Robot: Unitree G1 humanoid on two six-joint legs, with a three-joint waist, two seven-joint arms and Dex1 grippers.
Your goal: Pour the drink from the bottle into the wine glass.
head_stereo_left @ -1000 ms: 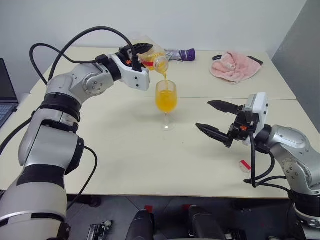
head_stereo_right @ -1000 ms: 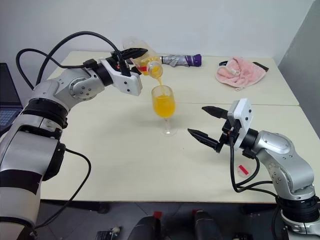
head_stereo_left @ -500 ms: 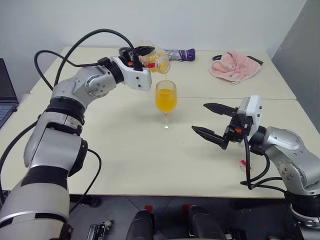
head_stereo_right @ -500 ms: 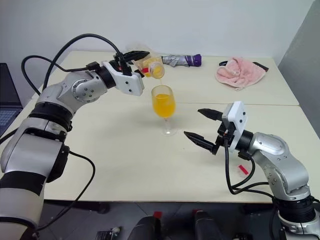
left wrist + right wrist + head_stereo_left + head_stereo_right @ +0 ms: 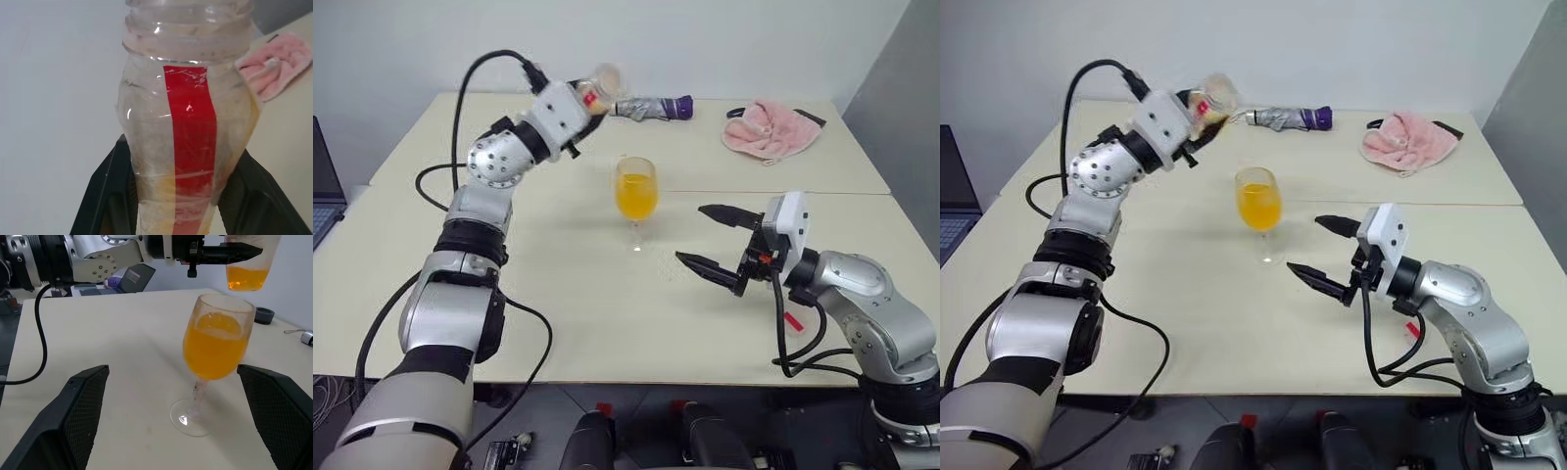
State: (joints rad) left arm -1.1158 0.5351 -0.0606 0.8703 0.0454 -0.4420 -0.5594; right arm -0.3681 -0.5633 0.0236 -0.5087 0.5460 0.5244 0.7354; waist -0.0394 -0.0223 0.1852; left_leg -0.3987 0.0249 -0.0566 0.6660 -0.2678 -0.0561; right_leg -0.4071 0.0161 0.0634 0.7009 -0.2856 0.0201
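Near the upper middle of the left eye view, my left fingers (image 5: 590, 99) are clenched around the bottle (image 5: 603, 82), held above the table (image 5: 558, 284) and up-left of the wine glass (image 5: 635, 201). That glass stands at frame centre, its bowl well filled with the drink (image 5: 635, 199). At lower right, my right fingers (image 5: 713, 241) are spread wide and grasp nothing, just right of the glass. A folded umbrella (image 5: 653, 106) and a pink cloth (image 5: 765, 127) lie along the top edge.

Left wrist view: the bottle (image 5: 188, 122) stands between my black fingers (image 5: 105, 196), red label strip facing me, a little orange liquid low in it.

Right wrist view: the wine glass (image 5: 215, 360) sits between my parted fingers (image 5: 73, 416), untouched, with the bottle (image 5: 247, 264) at upper right.
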